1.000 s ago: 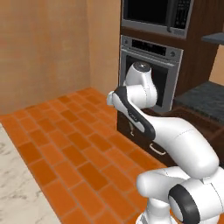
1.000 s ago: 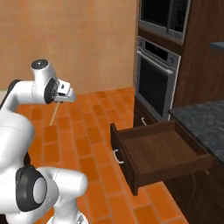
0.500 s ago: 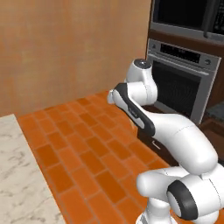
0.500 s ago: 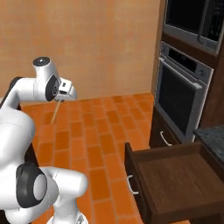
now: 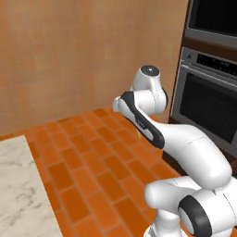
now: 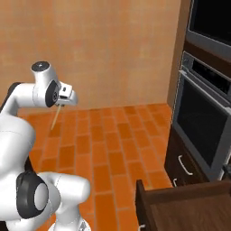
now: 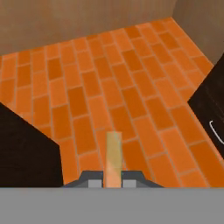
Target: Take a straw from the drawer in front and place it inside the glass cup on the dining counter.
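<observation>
My gripper [image 6: 60, 103] is shut on the straw [image 6: 55, 119], a thin pale stick that hangs down from the fingers over the brick floor. In the hand view the straw [image 7: 113, 153] stands up between the two fingertips of the gripper [image 7: 113, 180], pointing out over the orange bricks. The open dark-brown drawer [image 6: 185, 207] lies at the lower right, well away from the hand. A corner of the dining counter [image 5: 16, 185], with its beige marbled top, shows at the lower left. The glass cup is out of view.
A built-in oven [image 6: 203, 126] in dark cabinetry stands on the right, also seen as the oven [image 5: 208, 106]. A tan wall [image 6: 103, 49] closes the back. Orange brick floor [image 5: 92, 162] spreads between counter and oven. A dark block [image 7: 24, 151] stands at the hand view's left.
The whole picture has shifted: the base has moved, so oven and drawer slid right and the marbled counter corner shows larger in the left view. The gripper stays shut on the straw.
</observation>
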### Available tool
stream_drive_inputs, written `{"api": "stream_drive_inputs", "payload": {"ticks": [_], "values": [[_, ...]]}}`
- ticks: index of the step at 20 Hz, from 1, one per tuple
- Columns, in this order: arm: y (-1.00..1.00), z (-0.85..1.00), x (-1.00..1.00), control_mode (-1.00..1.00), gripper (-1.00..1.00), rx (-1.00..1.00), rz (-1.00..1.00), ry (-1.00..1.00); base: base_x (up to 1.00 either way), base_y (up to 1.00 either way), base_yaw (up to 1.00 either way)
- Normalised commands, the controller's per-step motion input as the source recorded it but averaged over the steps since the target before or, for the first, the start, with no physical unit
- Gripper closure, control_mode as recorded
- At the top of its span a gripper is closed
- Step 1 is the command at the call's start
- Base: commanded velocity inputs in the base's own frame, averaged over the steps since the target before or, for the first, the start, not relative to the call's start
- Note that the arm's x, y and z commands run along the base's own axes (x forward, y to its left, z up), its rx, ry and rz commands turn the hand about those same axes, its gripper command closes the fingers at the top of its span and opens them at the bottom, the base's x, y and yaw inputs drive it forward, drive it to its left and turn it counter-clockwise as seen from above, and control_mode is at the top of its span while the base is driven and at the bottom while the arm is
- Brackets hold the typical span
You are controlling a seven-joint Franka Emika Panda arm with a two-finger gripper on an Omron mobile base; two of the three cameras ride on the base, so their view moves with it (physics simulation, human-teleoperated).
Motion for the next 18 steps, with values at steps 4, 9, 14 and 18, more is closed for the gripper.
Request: {"api": "stream_drive_inputs", "payload": {"ticks": [4,9,14,18], "values": [[0.00,0.00,0.00,1.00,1.00,0.00,0.00,0.00,1.00,0.00,0.07],[0.00,0.00,0.00,1.00,1.00,0.00,0.00,0.00,1.00,0.00,0.08],[0.00,0.00,0.00,1.00,1.00,0.00,0.00,0.00,1.00,0.01,0.15],[0.00,0.00,0.00,1.00,1.00,0.00,0.00,0.00,1.00,0.02,0.21]]}}
